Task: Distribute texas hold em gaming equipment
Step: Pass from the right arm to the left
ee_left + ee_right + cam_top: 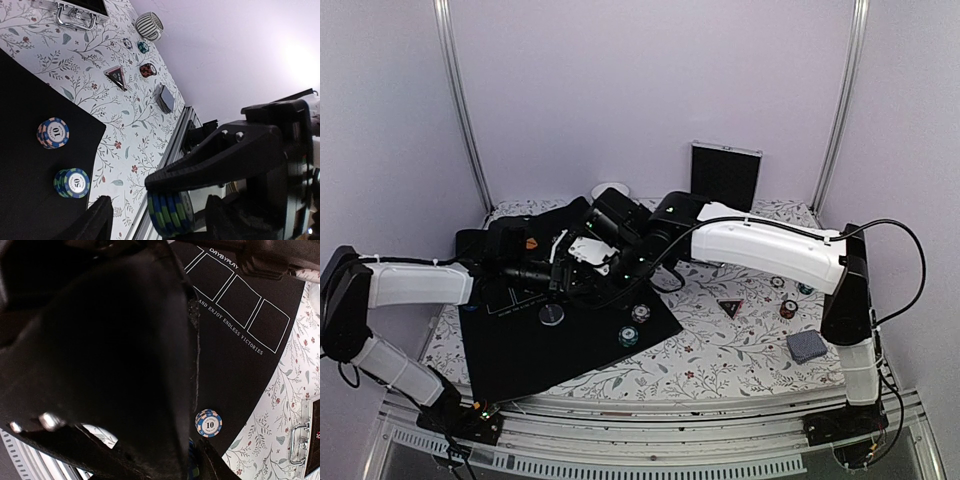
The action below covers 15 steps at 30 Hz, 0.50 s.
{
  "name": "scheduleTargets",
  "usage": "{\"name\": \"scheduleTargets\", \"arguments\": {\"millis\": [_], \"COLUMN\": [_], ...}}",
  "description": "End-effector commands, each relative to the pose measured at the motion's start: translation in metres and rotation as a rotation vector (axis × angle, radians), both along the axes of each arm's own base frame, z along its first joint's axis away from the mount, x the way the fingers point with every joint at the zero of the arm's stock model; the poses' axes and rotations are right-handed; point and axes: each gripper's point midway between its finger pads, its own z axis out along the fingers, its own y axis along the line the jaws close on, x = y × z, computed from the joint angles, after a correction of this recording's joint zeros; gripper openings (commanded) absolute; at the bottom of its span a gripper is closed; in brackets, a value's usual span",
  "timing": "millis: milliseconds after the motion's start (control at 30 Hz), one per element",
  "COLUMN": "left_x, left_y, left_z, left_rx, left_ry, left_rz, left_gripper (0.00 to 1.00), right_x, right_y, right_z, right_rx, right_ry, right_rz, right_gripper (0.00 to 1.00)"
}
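Note:
My right gripper [605,262] is shut on a stack of blue-green poker chips [170,212], held on edge above the black mat [520,350]. My left gripper [160,222] is open, its fingers [97,220] standing on either side of that stack without touching it. In the right wrist view only a sliver of the stack [192,462] shows. On the mat lie a pink-blue "10" chip stack [640,313], a green-blue "50" stack [629,335] and the grey button [551,315]. The triangular marker [730,307], loose chips [788,309] and the card deck [806,347] lie on the floral cloth.
The silver-edged black case [725,172] stands at the back right. A small bowl [610,190] sits at the back centre behind the arms. The mat has printed card boxes [240,305]. The table's metal front rail [650,425] runs along the near edge.

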Motion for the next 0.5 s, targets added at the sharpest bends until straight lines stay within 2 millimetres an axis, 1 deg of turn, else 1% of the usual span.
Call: {"name": "scheduleTargets", "arguments": {"millis": [0,133,200,300,467], "left_x": [-0.009,-0.010,-0.011,-0.012,-0.013], "left_y": [-0.015,-0.022,-0.022,-0.024,-0.027], "left_z": [0.008,0.005,0.004,0.001,-0.003], "left_rx": [-0.031,-0.030,-0.028,-0.024,-0.004], "left_ry": [-0.009,0.005,0.012,0.020,0.023], "left_rz": [-0.074,-0.098,-0.104,-0.111,-0.121], "left_gripper": [0.61,0.46,0.41,0.39,0.38], "right_x": [0.014,0.017,0.020,0.024,0.030], "right_y": [0.007,0.006,0.003,0.002,0.000], "right_z": [0.011,0.012,0.011,0.011,0.018], "right_rx": [0.026,0.019,0.007,0.000,0.010], "right_ry": [-0.067,-0.085,-0.102,-0.118,-0.148], "right_rz": [-0.027,-0.037,-0.049,-0.066,-0.097], "right_gripper": [0.02,0.02,0.02,0.02,0.02]}}
